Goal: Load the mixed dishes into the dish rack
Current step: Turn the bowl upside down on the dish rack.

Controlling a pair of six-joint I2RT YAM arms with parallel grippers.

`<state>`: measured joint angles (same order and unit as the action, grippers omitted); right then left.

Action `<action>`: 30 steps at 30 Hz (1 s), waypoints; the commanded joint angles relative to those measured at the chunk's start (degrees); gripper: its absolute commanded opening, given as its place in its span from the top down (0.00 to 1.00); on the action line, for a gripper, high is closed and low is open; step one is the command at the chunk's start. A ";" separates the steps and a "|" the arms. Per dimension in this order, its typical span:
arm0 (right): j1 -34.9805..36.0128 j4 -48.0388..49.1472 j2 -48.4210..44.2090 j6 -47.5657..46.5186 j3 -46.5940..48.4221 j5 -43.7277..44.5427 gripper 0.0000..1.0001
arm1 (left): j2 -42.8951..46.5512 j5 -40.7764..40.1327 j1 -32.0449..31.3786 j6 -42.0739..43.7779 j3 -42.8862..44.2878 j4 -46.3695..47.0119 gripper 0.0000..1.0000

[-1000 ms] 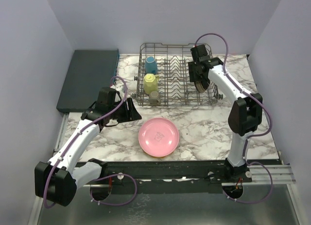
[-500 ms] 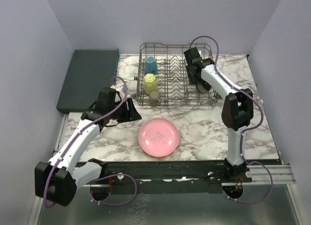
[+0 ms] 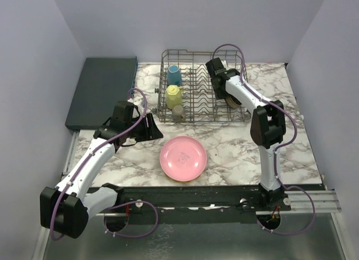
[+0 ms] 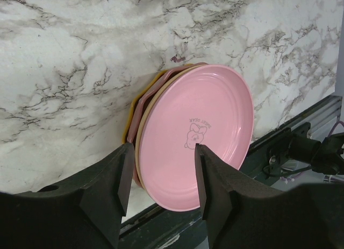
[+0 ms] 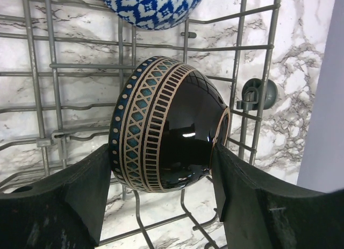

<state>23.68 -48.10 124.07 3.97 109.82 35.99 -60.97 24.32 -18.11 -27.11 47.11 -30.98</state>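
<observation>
A pink plate (image 3: 183, 158) tops a stack of plates on the marble table; the left wrist view shows it (image 4: 196, 136) with tan and orange rims beneath. My left gripper (image 3: 154, 127) (image 4: 161, 173) hovers open just left of the stack, nothing between its fingers. The dish rack (image 3: 162, 63) stands at the back. My right gripper (image 3: 228, 96) (image 5: 161, 168) is inside it, shut on a dark bowl with a patterned band (image 5: 166, 125), one pad on the rim, the other on the foot. The bowl (image 3: 234, 101) sits among the right-hand tines.
A blue mug (image 3: 174, 74), a yellow mug (image 3: 174, 95) and a grey-green mug (image 3: 178, 112) stand in the rack's left side. A blue-white bowl (image 5: 153, 7) rests in the rack just beyond the held bowl. A dark teal slab (image 3: 104, 91) lies at the back left.
My right arm has swung its wrist leftward over the rack, still holding the dark bowl. The left arm and the plate stack have not moved.
</observation>
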 commanded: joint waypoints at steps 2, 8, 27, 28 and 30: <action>0.30 0.57 0.82 -2.11 1.12 6.58 1.00 | 0.60 -1.20 -0.04 0.74 -0.35 0.93 0.46; 0.53 0.99 2.08 -2.56 1.28 7.40 1.00 | 0.55 -1.22 0.00 0.73 -0.35 0.85 0.46; 1.07 0.86 4.95 -2.03 1.71 7.65 0.79 | -0.05 -1.19 0.00 0.74 -0.27 0.85 0.47; 1.10 0.94 4.97 -2.03 1.76 7.62 0.77 | -0.11 -1.20 -0.04 0.74 -0.35 0.90 0.47; 1.17 0.91 5.12 -1.97 1.91 7.74 0.72 | -0.19 -1.20 -0.02 0.75 -0.31 0.85 0.47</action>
<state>24.43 -48.01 127.85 1.87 109.89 41.54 -60.97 24.10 -18.11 -27.11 47.11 -30.98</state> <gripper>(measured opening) 0.702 0.537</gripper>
